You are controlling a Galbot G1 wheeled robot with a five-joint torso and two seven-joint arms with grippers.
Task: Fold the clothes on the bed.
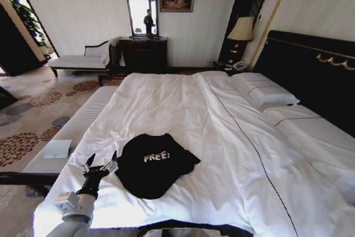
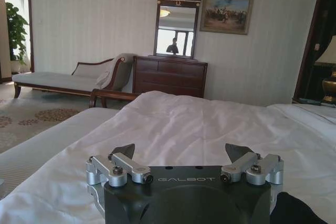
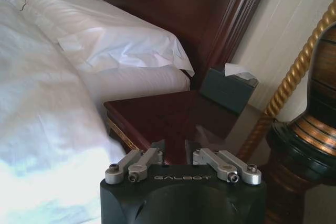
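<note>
A: Where did the clothes (image 1: 154,165) lie, and which pincer was closer to them?

B: The black T-shirt lay on the white duvet of the bed (image 1: 183,109), near the foot edge. The left pincer (image 1: 103,162) stood just beside it, with the shirt at about 3 o'clock from the fingertips in the head view — the nearest sleeve almost touched them, but I could not say that they met. The left arm was clearly the nearer one.

A: And its jaws?

B: Wide apart, holding nothing. In the left wrist view the two dark fingertips (image 2: 125,150) stood far from each other over the duvet, and a black corner of the shirt showed at the edge.

A: How did the shirt lie?

B: It was mostly spread flat, not bunched. Its long axis ran roughly from 11 to 5 o'clock, and the "FREE!" lettering faced up.

A: The right pincer (image 3: 176,145)?

B: It was well apart from the shirt, over a dark bedside surface (image 3: 152,119) with a tissue box (image 3: 230,86) near a lamp base (image 3: 307,129). Its fingers stood narrow, nearly together, and empty.

A: Anything in the way?

B: I judged not — the duvet around the shirt was free. A small white cloth (image 1: 57,149) lay on the bench (image 1: 72,131) at 9 o'clock from the left pincer, apart from it.
</note>
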